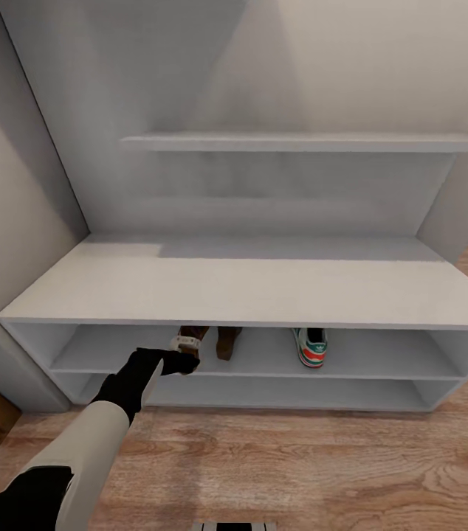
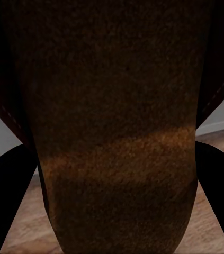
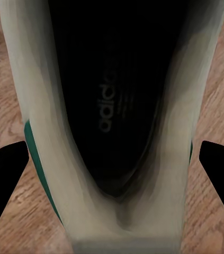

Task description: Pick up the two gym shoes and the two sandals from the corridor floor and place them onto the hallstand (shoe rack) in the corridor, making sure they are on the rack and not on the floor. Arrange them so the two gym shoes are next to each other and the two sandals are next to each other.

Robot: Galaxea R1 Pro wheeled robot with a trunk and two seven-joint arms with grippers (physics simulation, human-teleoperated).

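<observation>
Your left gripper (image 1: 187,352) is clamped on a sandal (image 1: 193,335) at the hallstand (image 1: 249,295)'s upper open tier, just beside the second sandal (image 1: 228,342); one gym shoe (image 1: 310,346) sits on that tier (well apart). Your right gripper (image 3: 112,159) grips the other gym shoe (image 3: 112,127) above the corridor floor (image 1: 300,457)

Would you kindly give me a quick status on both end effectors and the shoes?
Left end effector at upper tier of the hallstand, sandal between its fingers. Second sandal and one gym shoe shelved. Right wrist view: other gym shoe close up over floor.
</observation>
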